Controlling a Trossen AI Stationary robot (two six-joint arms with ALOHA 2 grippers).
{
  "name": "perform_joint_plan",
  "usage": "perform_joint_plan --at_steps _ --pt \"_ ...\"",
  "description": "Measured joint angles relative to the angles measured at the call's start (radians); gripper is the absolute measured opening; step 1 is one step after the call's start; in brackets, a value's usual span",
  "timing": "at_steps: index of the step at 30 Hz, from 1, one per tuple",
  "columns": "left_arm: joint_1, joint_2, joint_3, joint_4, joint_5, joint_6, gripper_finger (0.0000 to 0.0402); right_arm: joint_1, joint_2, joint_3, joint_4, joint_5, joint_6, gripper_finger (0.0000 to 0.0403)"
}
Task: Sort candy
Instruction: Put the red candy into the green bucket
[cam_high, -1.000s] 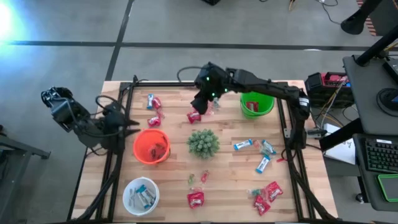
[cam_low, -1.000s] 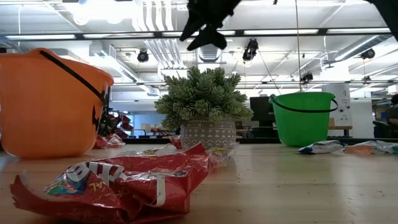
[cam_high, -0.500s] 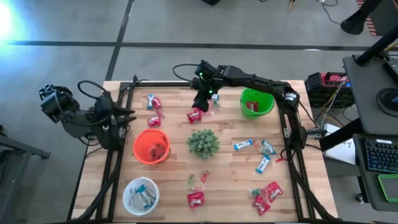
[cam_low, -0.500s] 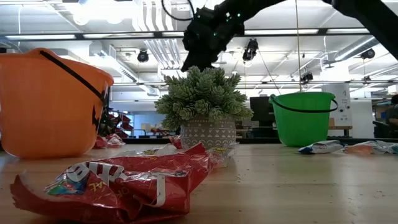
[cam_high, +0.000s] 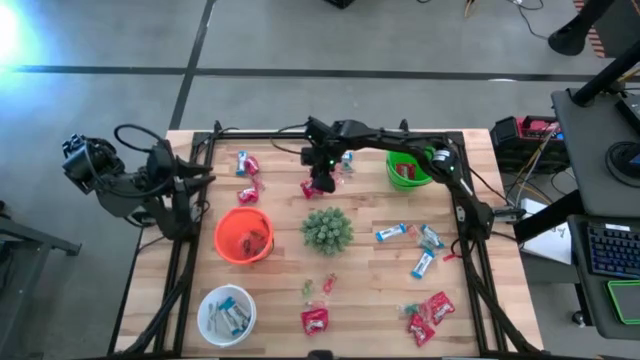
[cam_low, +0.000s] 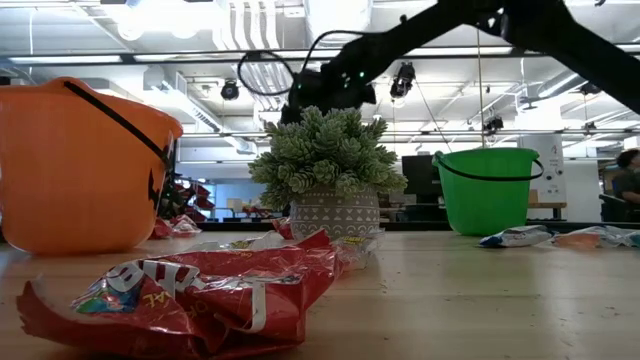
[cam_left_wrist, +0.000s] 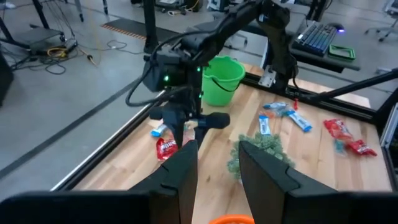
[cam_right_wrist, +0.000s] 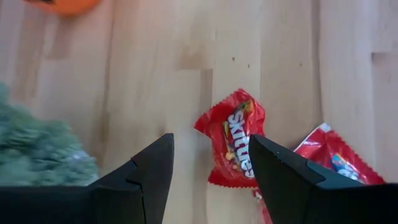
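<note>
My right gripper (cam_right_wrist: 210, 142) hangs open just above the table at the far middle (cam_high: 320, 178), fingers slanting down. A red candy packet (cam_right_wrist: 235, 146) lies flat on the wood beyond its tips, untouched. A second red packet (cam_right_wrist: 336, 165) lies close beside it. More candy is scattered on the table: red packets (cam_high: 247, 163), blue-and-white bars (cam_high: 392, 233) and tiny green and pink pieces (cam_high: 318, 287). My left gripper (cam_left_wrist: 217, 149) waits open and empty by the table's left edge (cam_high: 195, 182).
A spiky green plant (cam_high: 326, 229) in a pot stands mid-table, just nearer than my right gripper. An orange bowl (cam_high: 243, 236) holds red packets, a white bowl (cam_high: 226, 313) holds blue-and-white bars, and a green bowl (cam_high: 413, 167) stands at the far right. A black frame (cam_high: 200, 150) edges the table.
My right gripper has come down from well above the table toward the red packet at the far middle, shifting a little toward the near edge and rolling its wrist. My left gripper has drawn back slightly toward the far left.
</note>
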Motion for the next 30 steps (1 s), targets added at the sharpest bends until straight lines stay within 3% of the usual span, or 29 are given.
perform_joint_plan --at_steps 7,25,30 --pt "0.000 -0.010 -0.008 0.001 0.000 -0.005 0.0100 -0.004 0.049 0.009 0.003 0.027 -0.073 0.0201" --pt "0.000 -0.016 -0.014 0.000 0.000 -0.002 0.0100 -0.010 0.112 0.008 0.026 0.070 -0.018 0.0201" --pt "0.000 -0.016 -0.014 0.000 0.000 -0.002 0.0100 -0.010 0.116 0.008 0.026 0.070 0.014 0.0171"
